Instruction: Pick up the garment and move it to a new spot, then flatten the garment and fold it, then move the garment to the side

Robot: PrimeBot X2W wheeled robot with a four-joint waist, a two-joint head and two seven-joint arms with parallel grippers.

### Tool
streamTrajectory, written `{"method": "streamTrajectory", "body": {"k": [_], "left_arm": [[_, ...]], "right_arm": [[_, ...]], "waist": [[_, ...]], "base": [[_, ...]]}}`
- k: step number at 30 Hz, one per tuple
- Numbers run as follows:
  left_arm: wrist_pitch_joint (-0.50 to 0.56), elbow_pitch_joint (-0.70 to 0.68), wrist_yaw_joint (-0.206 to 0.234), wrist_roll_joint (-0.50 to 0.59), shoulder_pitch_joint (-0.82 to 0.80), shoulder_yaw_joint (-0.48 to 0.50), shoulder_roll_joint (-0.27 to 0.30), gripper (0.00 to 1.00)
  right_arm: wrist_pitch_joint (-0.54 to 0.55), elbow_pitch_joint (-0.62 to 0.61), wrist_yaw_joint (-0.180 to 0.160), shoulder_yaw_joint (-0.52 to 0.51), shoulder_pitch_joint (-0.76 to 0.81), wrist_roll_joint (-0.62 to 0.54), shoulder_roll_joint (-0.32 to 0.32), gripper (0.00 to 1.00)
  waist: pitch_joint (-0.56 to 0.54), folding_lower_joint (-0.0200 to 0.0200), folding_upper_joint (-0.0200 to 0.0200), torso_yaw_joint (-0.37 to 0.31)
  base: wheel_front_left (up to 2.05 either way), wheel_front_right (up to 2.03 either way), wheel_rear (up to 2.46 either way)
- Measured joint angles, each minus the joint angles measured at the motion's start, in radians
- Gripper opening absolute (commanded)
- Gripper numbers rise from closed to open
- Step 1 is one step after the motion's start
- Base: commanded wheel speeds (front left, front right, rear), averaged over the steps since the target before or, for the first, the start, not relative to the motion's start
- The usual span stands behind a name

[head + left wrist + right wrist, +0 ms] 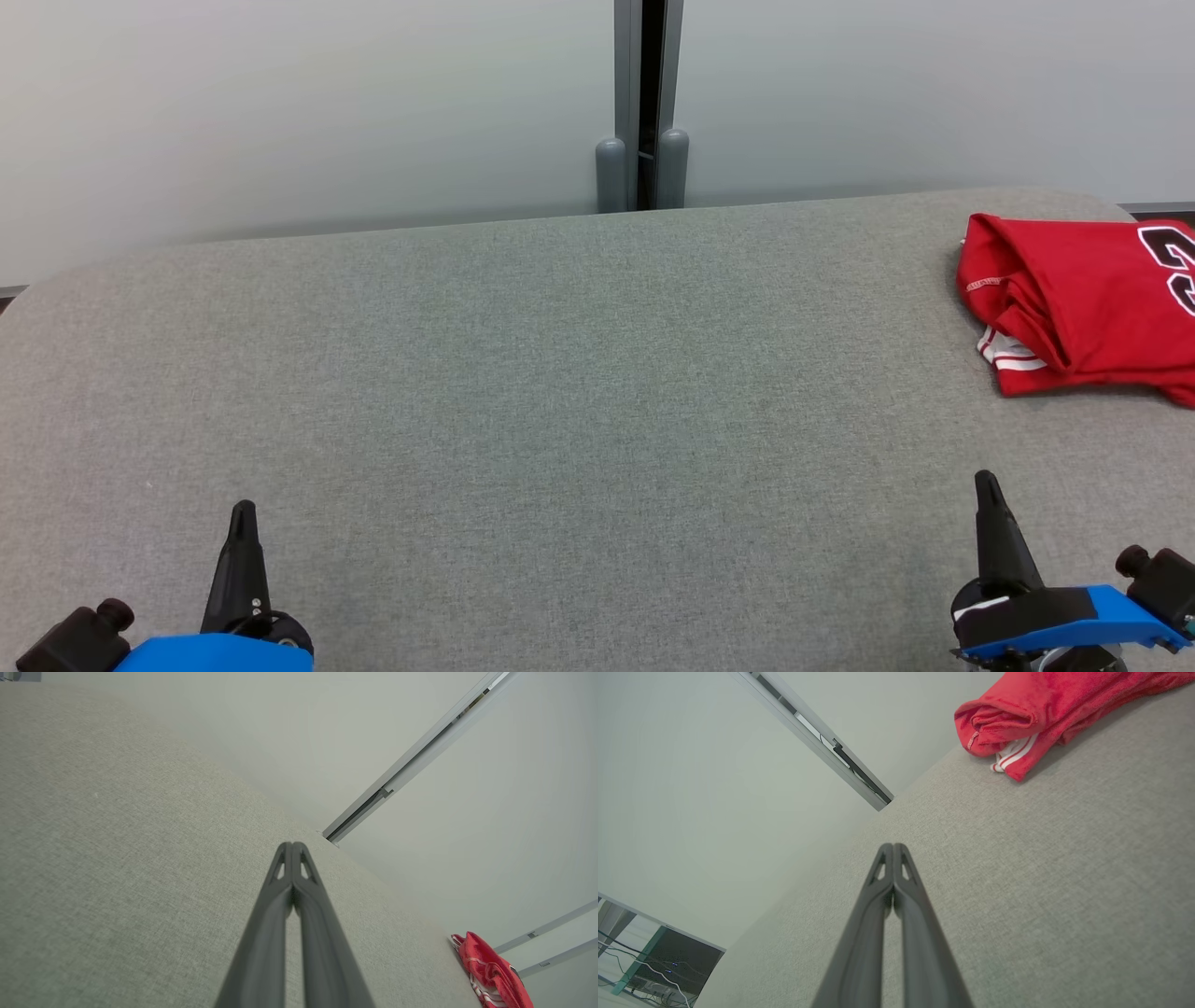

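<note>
Your left gripper [243, 511] and right gripper [986, 482] sit low at either side, fingers pressed together, pointing forward, holding nothing.

Head view downward, wrist views low, sharing garment [1083, 299]

Grey fabric tabletop [560, 373]; pale wall panels [280, 112] behind, grey vertical post [627, 84] between them.

Red garment [1083, 299] on a flecked grey table [560, 392]
The red is bright and plain, with white stripes along one hem and a black numeral edged in white; the wall [280, 112] behind is pale grey, and the left gripper [243, 511] and right gripper [985, 480] show black fingers on blue mounts
</note>
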Motion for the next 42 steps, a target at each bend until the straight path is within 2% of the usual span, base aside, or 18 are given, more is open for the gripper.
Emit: {"method": "streamTrajectory", "body": {"k": [23,42], "left_arm": [[0.074,0.016,-0.017,-0.29,-0.022,0.018,0.002,0.0],[0.122,0.028,-0.03,-0.486,-0.04,0.031,0.004,0.0]], "right_arm": [[0.074,0.0,0.0,-0.018,-0.017,0.301,0.002,0.0],[0.123,0.0,0.0,-0.03,-0.031,0.503,0.003,0.0]], "waist": [[-0.009,-0.0001,0.0,0.003],[-0.017,-0.0001,0.0,0.006]], "base": [[0.0,0.0,0.0],[0.0,0.0,0.0]]}}
